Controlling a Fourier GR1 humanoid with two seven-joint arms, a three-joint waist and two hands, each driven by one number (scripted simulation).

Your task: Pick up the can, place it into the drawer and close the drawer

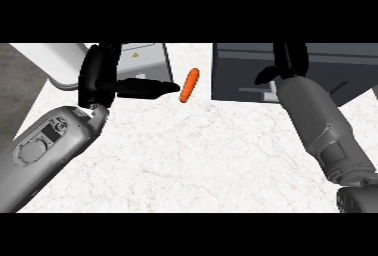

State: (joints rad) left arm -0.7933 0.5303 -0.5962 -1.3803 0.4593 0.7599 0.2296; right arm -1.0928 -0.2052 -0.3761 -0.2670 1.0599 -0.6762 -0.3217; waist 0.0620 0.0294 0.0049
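Worktop (pixel 192 150) with two hands raised at its far edge; the can is not made out.

Item 1: left hand (pixel 98 72), shown upper left, fingers released and straight, nothing grasped; one black digit is pointed sideways, its tip just beside an orange stick (pixel 190 85) that lies tilted on the pale marbled surface. Item 2: right hand (pixel 288 57), shown upper right, is raised against the dark grey drawer (pixel 332 70); whether anything is held in it cannot be told. Item 3: the can, whose place cannot be told from this view. Item 4: a white box (pixel 52 62) at the far left corner, with a light grey box (pixel 144 55) bearing a small label beside it, partly covered by the left hand.
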